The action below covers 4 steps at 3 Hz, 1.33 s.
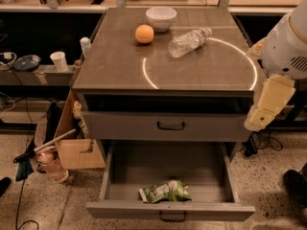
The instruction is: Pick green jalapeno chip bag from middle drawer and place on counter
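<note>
Hand (257, 118) hangs beside counter (115, 63) right edge, angled downward; grip state cannot tell.

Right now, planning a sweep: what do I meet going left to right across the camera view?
White paper cup, round orange fruit, clear plastic water bottle lying on the grey-brown counter, cream gripper beside the counter's right edge.

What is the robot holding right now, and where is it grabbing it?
Nothing. The gripper hangs right of the grey drawer cabinet, and the crinkled light green chip bag lies untouched in the open grey metal drawer.
</note>
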{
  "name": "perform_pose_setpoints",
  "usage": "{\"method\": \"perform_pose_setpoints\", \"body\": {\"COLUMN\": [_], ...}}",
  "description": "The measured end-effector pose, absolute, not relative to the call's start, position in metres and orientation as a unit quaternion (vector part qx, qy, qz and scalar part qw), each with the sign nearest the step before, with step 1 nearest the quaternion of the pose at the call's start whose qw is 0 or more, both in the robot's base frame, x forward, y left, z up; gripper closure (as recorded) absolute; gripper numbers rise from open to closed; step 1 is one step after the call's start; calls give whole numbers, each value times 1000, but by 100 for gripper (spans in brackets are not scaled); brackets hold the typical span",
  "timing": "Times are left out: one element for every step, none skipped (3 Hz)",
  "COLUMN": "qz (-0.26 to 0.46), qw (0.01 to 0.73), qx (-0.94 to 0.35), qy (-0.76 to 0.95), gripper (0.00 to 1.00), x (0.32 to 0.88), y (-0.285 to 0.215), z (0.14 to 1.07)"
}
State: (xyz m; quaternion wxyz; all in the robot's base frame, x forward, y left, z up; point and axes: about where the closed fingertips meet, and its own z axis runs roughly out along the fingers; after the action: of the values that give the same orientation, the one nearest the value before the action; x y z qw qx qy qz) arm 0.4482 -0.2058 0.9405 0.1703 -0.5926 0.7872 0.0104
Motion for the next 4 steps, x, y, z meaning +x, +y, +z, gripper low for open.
{"method": "perform_pose_setpoints", "body": {"qz": [42,62,73,86], "qw": [164,158,142,127], "qx": [-588,-587,-589,-592], "qy": [791,791,792,792], "gripper": [0,0,0,0], "x": [453,453,452,452], "y": [-198,-194,-187,-182], "z": [910,893,874,860]}}
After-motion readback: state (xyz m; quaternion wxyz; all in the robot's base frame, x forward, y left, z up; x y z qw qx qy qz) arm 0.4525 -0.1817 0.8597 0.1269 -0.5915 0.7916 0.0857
